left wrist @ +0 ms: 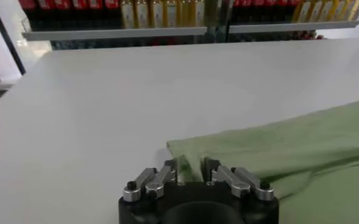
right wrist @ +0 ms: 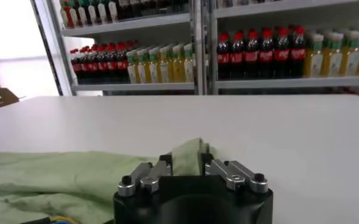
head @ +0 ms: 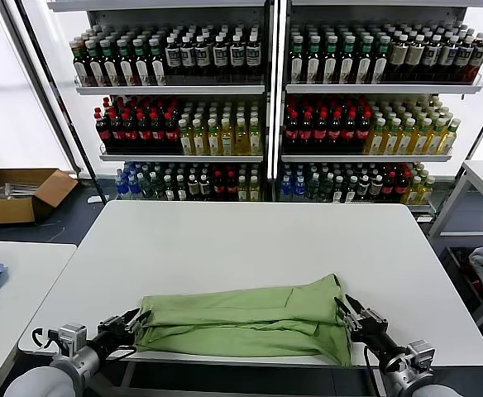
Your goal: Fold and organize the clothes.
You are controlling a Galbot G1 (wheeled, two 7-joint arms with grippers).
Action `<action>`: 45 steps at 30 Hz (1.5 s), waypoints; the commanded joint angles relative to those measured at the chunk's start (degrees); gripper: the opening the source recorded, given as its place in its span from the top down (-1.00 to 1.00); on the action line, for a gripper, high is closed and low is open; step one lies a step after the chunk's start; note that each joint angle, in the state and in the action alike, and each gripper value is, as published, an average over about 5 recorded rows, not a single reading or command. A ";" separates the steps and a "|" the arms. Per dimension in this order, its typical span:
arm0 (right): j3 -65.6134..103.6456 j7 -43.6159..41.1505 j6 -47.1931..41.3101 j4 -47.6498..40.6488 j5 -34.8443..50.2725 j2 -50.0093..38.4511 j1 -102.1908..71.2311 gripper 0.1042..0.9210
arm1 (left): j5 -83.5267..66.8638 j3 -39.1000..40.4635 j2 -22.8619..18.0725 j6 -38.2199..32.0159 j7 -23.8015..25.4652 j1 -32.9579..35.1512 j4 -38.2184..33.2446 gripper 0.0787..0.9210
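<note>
shirt (head: 250, 318) | folded into a band along near table (head: 250, 240) edge | left gripper (head: 132, 322) and right gripper (head: 346, 313) at shirt's two ends, jaws parted around cloth, likely letting go

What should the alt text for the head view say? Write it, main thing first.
A green shirt, folded into a long band, lies along the near edge of a white table, with the left gripper at one end and the right gripper at the other. Behind stand shelves of bottles.
</note>
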 commanded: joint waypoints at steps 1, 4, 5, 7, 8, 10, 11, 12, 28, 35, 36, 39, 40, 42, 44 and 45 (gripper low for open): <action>7.30 -0.91 6.97 -2.95 2.52 -0.88 0.08 0.03 | -0.68 -5.01 -1.64 0.27 -1.97 4.06 -2.96 0.21; 9.65 -1.35 8.70 -3.32 3.75 -0.21 -1.15 -0.18 | -1.54 -4.21 -4.13 0.25 -3.45 4.03 -3.65 0.00; 10.29 -1.43 9.08 -3.08 3.57 0.07 -1.80 -0.25 | -1.52 -3.65 -5.20 0.25 -3.87 3.89 -3.67 -0.06; 11.27 -1.52 9.36 -2.10 2.79 0.64 -3.23 -0.39 | -1.45 -2.27 -7.57 0.25 -5.09 3.44 -3.56 -0.21; 11.62 -1.64 9.55 -1.60 2.48 0.92 -3.92 -0.46 | -1.47 -1.60 -8.77 0.24 -5.86 3.18 -3.49 -0.27; 12.03 -1.84 10.04 -1.09 2.32 1.38 -4.96 -0.60 | -1.48 -0.27 -11.06 0.24 -7.86 2.64 -3.20 -0.41; 12.16 -1.93 10.35 -1.08 2.25 1.58 -5.35 -0.65 | -1.47 0.30 -11.98 0.23 -8.90 2.37 -2.95 -0.47; 12.22 -2.00 10.69 -1.22 2.18 1.70 -5.59 -0.70 | -1.48 0.94 -12.88 0.23 -10.05 2.04 -2.57 -0.53; 11.11 -2.15 11.48 -1.84 2.56 1.59 -5.59 -0.76 | -0.03 5.26 -17.01 0.24 -18.35 1.11 0.85 -0.19; 9.86 -1.98 10.83 -1.53 2.43 1.61 -4.73 -0.76 | 3.86 6.29 -16.00 -1.80 -16.40 1.17 0.83 0.27; 9.76 -1.98 10.78 -1.43 2.43 1.60 -4.71 -0.76 | 4.65 6.22 -15.56 -2.48 -15.72 0.93 1.05 0.35; 9.68 -1.96 10.68 -1.19 2.47 1.60 -4.67 -0.76 | 6.13 4.87 -13.37 -4.71 -13.70 -0.48 1.85 0.55; 9.69 -1.93 10.65 -1.15 2.48 1.61 -4.64 -0.76 | 6.39 4.10 -12.37 -5.41 -13.04 -1.07 2.15 0.61; 9.74 -1.84 10.62 -1.10 2.50 1.67 -4.54 -0.76 | 6.66 2.25 -10.11 -6.50 -11.99 -2.21 2.71 0.76; 9.72 -1.73 10.53 -1.09 2.51 1.77 -4.38 -0.76 | 6.61 -0.30 -7.90 -6.95 -11.27 -3.52 3.15 0.86; 9.65 -1.68 10.47 -1.07 2.50 1.83 -4.27 -0.76 | 6.54 -1.83 -6.93 -6.98 -11.03 -4.24 3.34 0.91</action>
